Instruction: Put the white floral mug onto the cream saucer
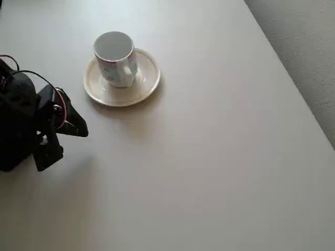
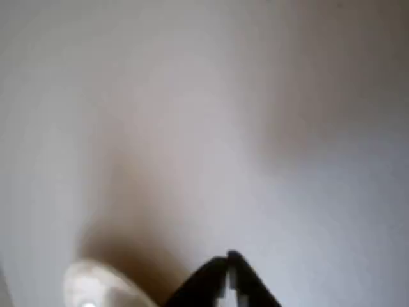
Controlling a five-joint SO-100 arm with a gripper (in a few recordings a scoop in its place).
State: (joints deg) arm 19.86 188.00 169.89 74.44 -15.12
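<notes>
Cream ceramic sits at about eleven o'clock from the centre of the overhead view: that is the cream saucer (image 1: 141,89), lying flat on the pale table (image 1: 209,172). The white floral mug (image 1: 115,58) stands upright on it, mouth up and empty, set a little toward the saucer's ten o'clock edge so that more bare rim shows at four o'clock. You can see the thin pink-red line around the lip and a faint print on the wall; the handle side faces roughly five o'clock.

Your gripper (image 1: 78,128) is at nine o'clock in that view, a black shape with red wiring on the arm behind it, its tip pointing toward three o'clock. It stands apart from the saucer, off its seven o'clock side, touching neither the saucer nor the mug, and it carries nothing.

In the wrist view the gripper (image 2: 228,262) shows at six o'clock, its two dark fingertips (image 2: 211,272) pressed together at the point with no gap between them. The saucer (image 2: 96,288) appears there as a blurred cream curve at seven o'clock, just beside the fingers. A grey textured floor (image 1: 309,47) runs past the table edge at two o'clock in the overhead view.
</notes>
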